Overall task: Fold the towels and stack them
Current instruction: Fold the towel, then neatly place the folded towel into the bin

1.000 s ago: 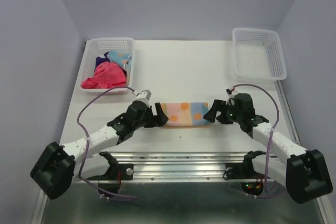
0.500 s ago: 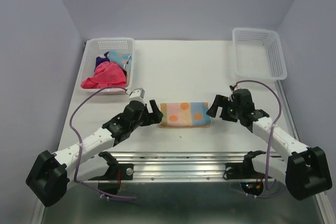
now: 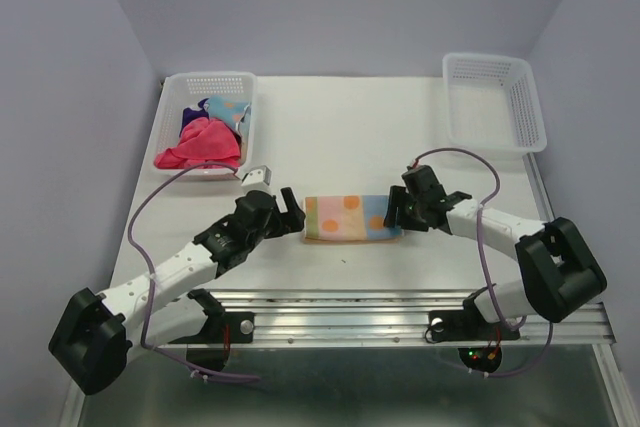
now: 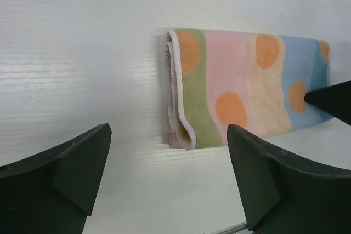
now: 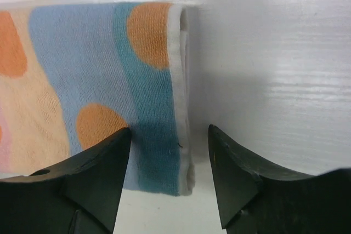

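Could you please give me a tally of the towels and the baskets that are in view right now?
Towels: 4 (folded spotted towel on the table; pink towel, purple towel and blue spotted towel in the left basket)
Baskets: 2 (left basket, right basket)
Total: 6
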